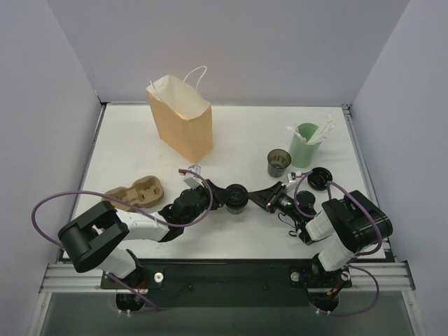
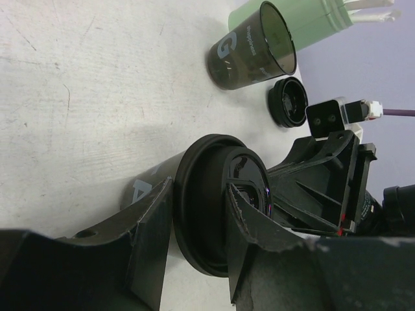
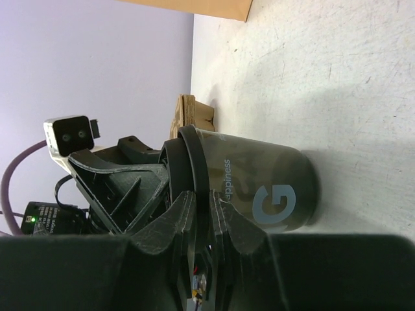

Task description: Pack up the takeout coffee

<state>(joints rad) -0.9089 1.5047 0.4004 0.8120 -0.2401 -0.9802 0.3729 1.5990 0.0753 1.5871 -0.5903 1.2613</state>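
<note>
The takeout coffee (image 1: 236,199), a dark cup with a black lid, stands on the white table between my two grippers. My left gripper (image 1: 229,196) reaches it from the left. In the left wrist view its jaws straddle the lid (image 2: 201,220), one over the top and one under the rim, shut on it. My right gripper (image 1: 253,197) comes from the right. In the right wrist view the gripper (image 3: 203,197) is shut on the lid's rim, and the cup body (image 3: 272,194) shows a "G" logo. The tan paper bag (image 1: 180,119) stands open at the back left.
A second dark cup (image 1: 278,162) stands open without a lid, with a loose black lid (image 1: 318,178) near it. A pale green cup (image 1: 305,143) with white sticks is at the back right. A brown pulp tray (image 1: 136,194) lies at the left.
</note>
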